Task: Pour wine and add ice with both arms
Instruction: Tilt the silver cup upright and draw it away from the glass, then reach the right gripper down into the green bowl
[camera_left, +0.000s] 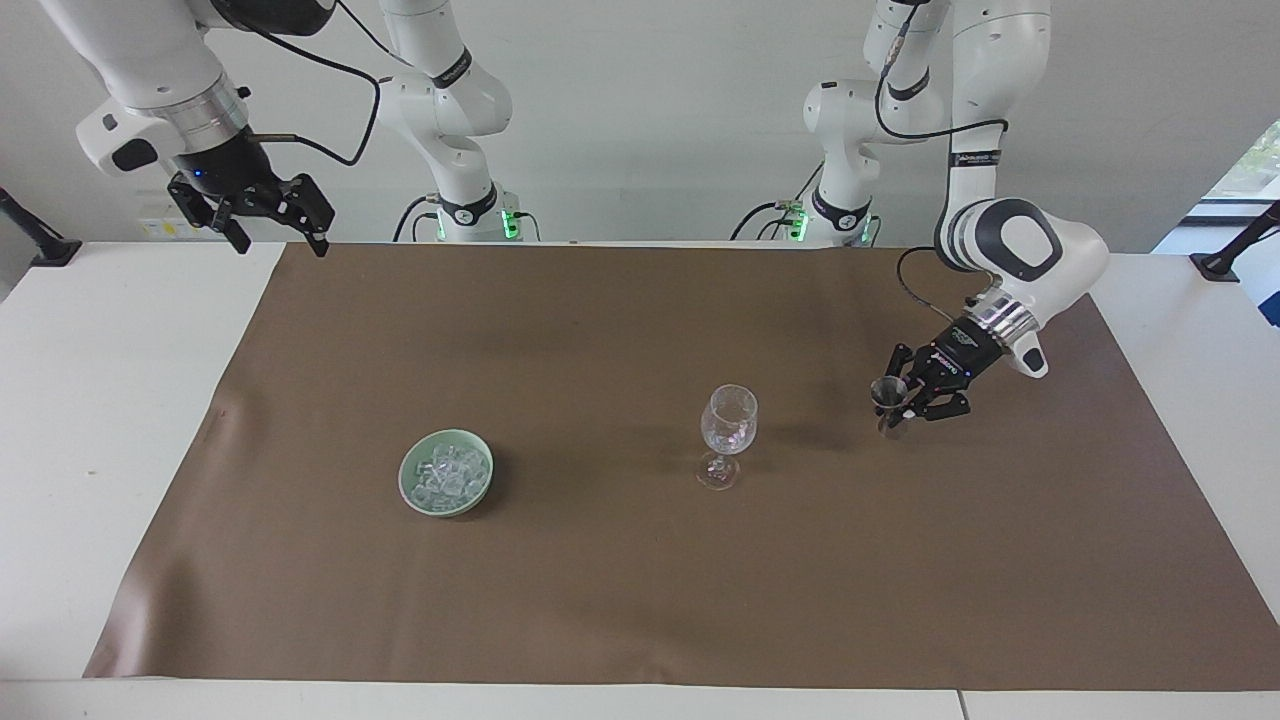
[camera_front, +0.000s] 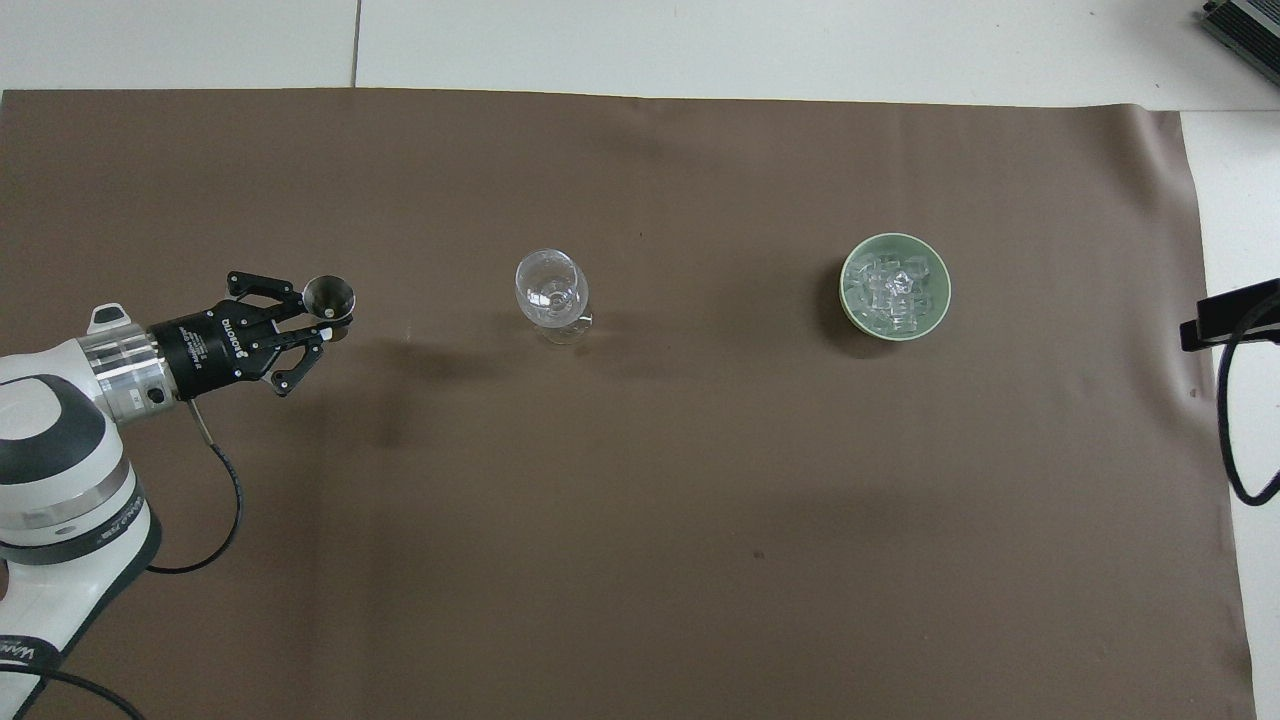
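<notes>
Brown mat (camera_left: 620, 580) covering white table (camera_left: 110, 420), black clamp (camera_left: 30, 235) at the table edge

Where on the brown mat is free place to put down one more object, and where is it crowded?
The brown mat is bare between the wine glass and the green bowl of ice; also the whole strip nearer to the robots. It is crowded only where the left gripper holds the metal jigger. The right gripper waits over the mat's corner.
</notes>
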